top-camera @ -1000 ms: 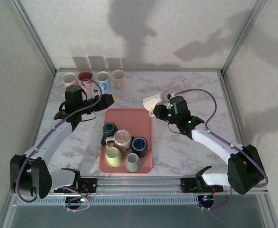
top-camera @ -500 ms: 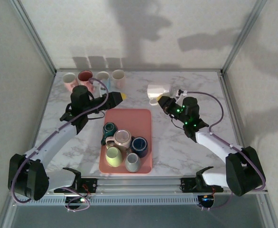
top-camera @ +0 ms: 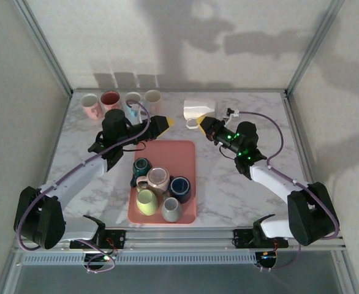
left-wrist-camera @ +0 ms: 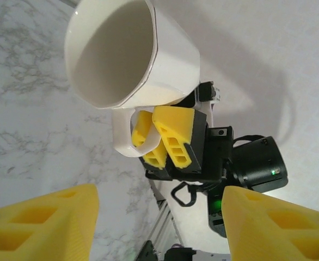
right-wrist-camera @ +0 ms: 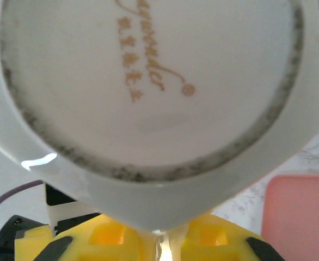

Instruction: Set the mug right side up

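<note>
**Q:** Item one, the white glazed ceramic mug (top-camera: 198,110): where is it, and how should you finish the turn?

**A:** It is at the back of the grey-veined marble table (top-camera: 228,184), beyond the pink plastic tray (top-camera: 167,150). It lies on its side in the right gripper (top-camera: 204,125), apparently lifted clear, with its mouth facing the left arm. Roll your wrist on until the rim faces up. Keep the mug in the air, and let go only once the left gripper has closed on it. The handle is a narrow hold, so I judge a quick twist could let the mug swing.

**Q:** Item two, the fingers?

**A:** The right yellow fingers (left-wrist-camera: 173,138) are clenched on the mug's handle. The left gripper (top-camera: 161,124) sits just beside the mug and points at it. Its fingers (left-wrist-camera: 50,223) are spread wide and touch nothing.
</note>
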Motion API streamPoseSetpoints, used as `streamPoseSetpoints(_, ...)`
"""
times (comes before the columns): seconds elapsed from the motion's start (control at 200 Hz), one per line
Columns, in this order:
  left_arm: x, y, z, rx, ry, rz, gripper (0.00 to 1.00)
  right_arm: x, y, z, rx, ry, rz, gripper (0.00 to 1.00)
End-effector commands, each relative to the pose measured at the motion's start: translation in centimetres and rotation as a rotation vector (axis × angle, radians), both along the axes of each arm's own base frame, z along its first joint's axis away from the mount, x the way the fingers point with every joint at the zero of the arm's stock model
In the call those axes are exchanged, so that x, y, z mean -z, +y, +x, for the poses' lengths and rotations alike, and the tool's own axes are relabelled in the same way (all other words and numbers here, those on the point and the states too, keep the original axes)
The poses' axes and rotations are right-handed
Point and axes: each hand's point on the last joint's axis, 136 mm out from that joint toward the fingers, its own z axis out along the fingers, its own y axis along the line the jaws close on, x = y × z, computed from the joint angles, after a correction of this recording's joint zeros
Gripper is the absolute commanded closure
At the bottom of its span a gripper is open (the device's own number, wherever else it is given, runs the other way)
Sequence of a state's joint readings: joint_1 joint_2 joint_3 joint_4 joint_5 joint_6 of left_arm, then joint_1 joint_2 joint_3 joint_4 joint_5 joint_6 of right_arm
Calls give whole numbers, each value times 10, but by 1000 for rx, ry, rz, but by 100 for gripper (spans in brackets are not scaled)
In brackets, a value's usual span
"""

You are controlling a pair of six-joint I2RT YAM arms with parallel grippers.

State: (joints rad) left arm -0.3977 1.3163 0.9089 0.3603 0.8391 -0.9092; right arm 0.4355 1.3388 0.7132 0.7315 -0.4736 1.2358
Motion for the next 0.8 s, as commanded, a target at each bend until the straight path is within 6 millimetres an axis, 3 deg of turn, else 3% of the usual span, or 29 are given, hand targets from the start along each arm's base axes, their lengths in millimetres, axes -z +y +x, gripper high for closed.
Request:
streamPoseSetpoints(0.0, -23, -9, 4, -6, -32, -62, 39, -70, 4, -6, -45, -208, 117, 100)
streamPoseSetpoints(0.491, -37, -33, 12, -12, -25, -183, 43, -87, 18, -7, -113, -231, 175, 100)
streamPoseSetpoints(0.796, -39, -38, 21, -25, -23, -196, 48, -95, 25, -13, -144, -246, 188, 100)
